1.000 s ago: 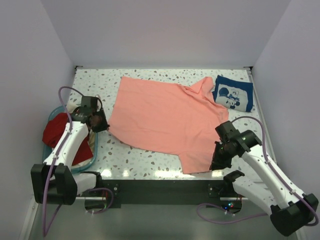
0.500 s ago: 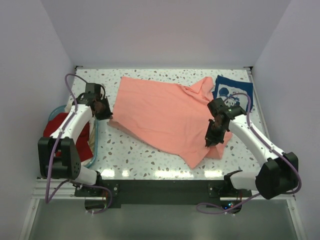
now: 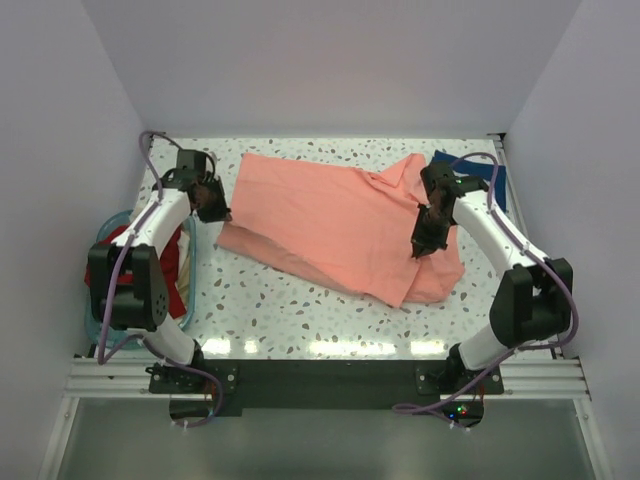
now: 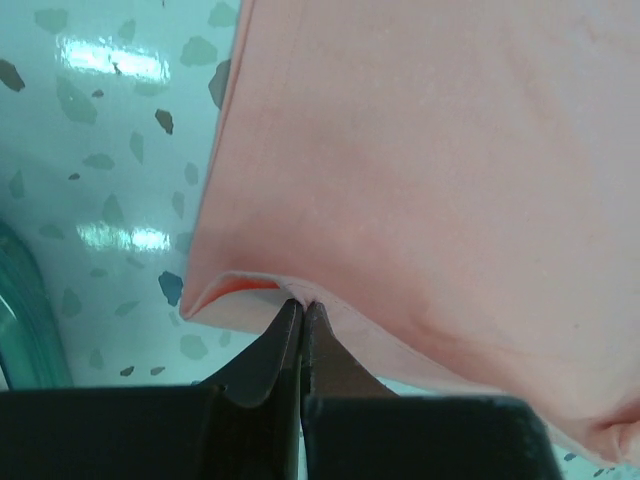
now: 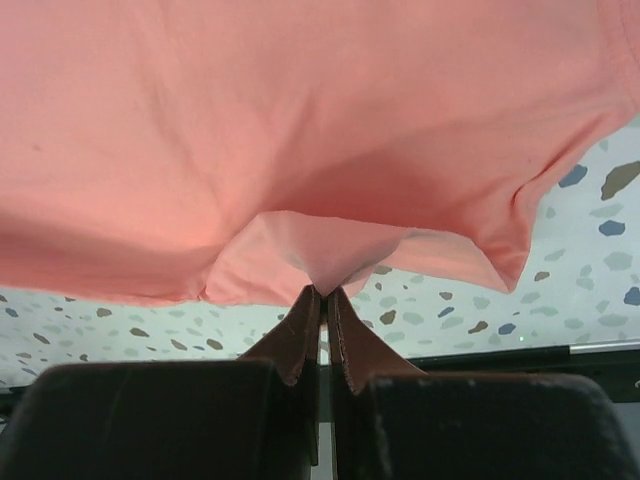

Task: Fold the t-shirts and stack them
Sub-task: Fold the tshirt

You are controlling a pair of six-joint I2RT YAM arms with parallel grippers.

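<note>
Left gripper (image 3: 216, 212) and right gripper (image 3: 421, 248) each pinch the pink shirt (image 3: 330, 215) by its near edge; it stretches lengthwise between them.

Speckled table (image 3: 300, 305) bears salmon-pink t-shirt (image 3: 330, 225), navy t-shirt (image 3: 498, 185)

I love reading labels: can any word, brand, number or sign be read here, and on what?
No text can be read anywhere.
The salmon-pink t-shirt: plain, no print or label showing.
The navy t-shirt: mostly hidden behind the right arm; no lettering visible.
</note>
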